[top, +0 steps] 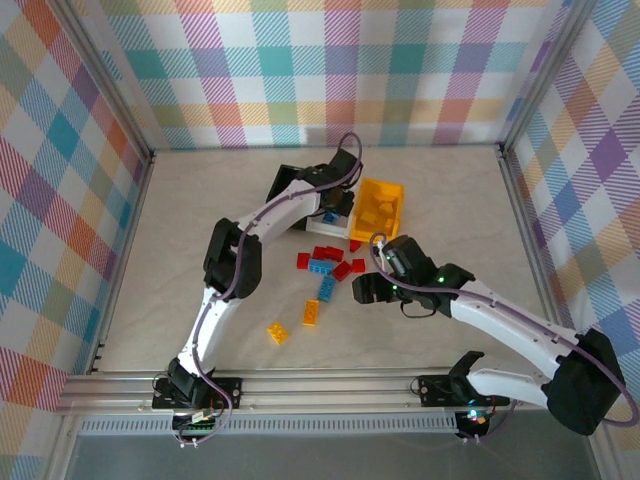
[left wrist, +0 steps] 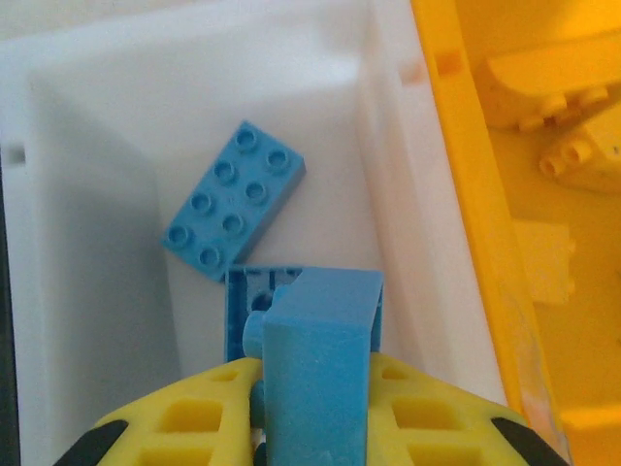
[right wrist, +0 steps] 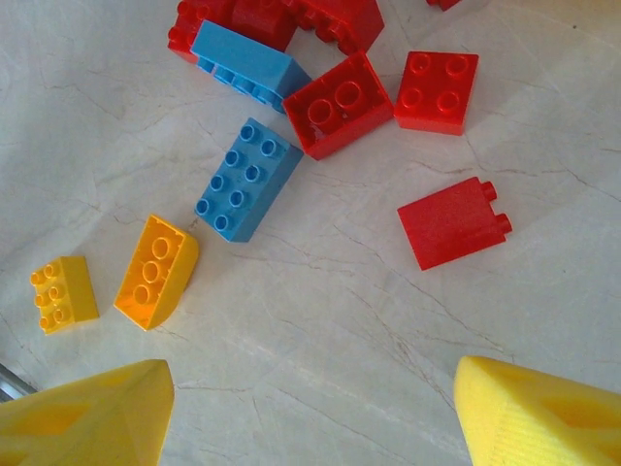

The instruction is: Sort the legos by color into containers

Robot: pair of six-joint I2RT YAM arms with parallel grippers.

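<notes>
At the left jaws: clamped narrow on a held blue lego (left wrist: 318, 379), poised over the inside of the white bin (left wrist: 87, 146). Just past the held piece, a hollow blue underside (left wrist: 243, 301); unclear whether part of the same brick or a second one. Ahead of the left jaws, flat on the bin floor, a blue eight-stud lego (left wrist: 233, 206), studs up, turned at an angle. Off to the right of those jaws in the wrist view, pressed against the white bin's wall, the yellow-orange bin (left wrist: 456, 175), with yellow legos (left wrist: 582, 160) inside. From above, on the other side of the same jaws, the black bin (top: 283, 183).

At the right jaws: spread wide, nothing between the yellow fingertips (right wrist: 92, 413), hanging over bare bench (right wrist: 320, 340). Ahead and left of centre, a flat blue brick (right wrist: 248, 180) with eight studs up. Further left, nearer the jaws, a yellow-orange brick (right wrist: 155, 272) and, just beside it, a small yellow brick (right wrist: 64, 294). Ahead and right, a red brick on its side (right wrist: 451, 223), apart from the rest. Farther ahead, an upside-down red brick (right wrist: 337, 104) touching the flat blue brick's far corner, a red four-stud brick (right wrist: 435, 90) just beside it, a blue brick on its side (right wrist: 247, 63), and more red pieces (right wrist: 291, 15) at the far edge.
</notes>
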